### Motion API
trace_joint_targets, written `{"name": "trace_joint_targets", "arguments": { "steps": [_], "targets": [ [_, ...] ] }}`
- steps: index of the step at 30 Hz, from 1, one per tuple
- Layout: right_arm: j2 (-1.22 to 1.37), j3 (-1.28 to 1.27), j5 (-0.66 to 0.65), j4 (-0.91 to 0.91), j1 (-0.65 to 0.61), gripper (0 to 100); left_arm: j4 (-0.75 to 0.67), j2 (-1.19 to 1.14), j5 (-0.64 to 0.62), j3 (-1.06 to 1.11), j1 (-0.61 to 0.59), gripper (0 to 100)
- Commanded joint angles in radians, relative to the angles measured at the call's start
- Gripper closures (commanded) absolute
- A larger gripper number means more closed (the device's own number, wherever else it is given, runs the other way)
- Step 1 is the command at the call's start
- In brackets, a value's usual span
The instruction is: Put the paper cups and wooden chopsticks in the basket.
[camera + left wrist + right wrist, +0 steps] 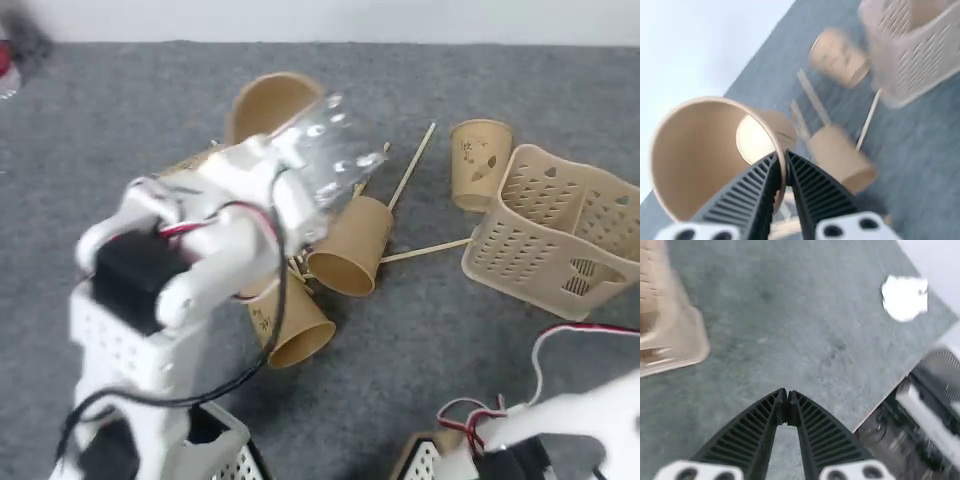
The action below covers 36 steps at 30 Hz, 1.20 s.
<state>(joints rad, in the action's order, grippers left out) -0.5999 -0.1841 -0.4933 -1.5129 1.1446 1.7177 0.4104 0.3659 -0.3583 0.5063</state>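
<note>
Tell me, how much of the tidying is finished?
Nothing looks done: the basket appears empty. In hand: the left gripper pinches the rim of one paper cup. Left: four lying cups and the chopsticks on the mat; the right gripper is shut, empty.

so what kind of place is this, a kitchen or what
Likely a robot test bench, not a kitchen: a grey felt-covered table, white robot arms, and paper cups and a basket scattered as practice props.
</note>
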Motion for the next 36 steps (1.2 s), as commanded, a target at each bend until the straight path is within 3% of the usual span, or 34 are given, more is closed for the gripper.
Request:
{"name": "trace_joint_targets", "arguments": {
  "steps": [1, 8, 15, 24, 29, 36],
  "targets": [
    [-0.027, -0.230, -0.009, 0.232, 0.102, 99.1, -0.015, -0.178, -0.084, -0.260, 0.140, 99],
    [-0.027, -0.549, -0.009, 0.496, 0.193, 99.1, -0.029, -0.489, -0.078, -0.607, 0.288, 99],
    [-0.027, -0.775, -0.003, 0.677, 0.191, 99.1, -0.175, -0.770, -0.018, -0.858, 0.427, 99],
    [-0.027, -0.833, -0.003, 0.705, 0.188, 99.1, -0.416, -1.054, -0.018, -0.929, 0.512, 99],
    [-0.027, -0.838, -0.005, 0.705, 0.180, 99.1, -0.457, -1.145, 0.063, -0.929, 0.537, 99],
    [-0.027, -0.872, -0.002, 0.704, 0.125, 99.1, -0.456, -1.155, 0.066, -0.928, 0.578, 99]
  ]
}}
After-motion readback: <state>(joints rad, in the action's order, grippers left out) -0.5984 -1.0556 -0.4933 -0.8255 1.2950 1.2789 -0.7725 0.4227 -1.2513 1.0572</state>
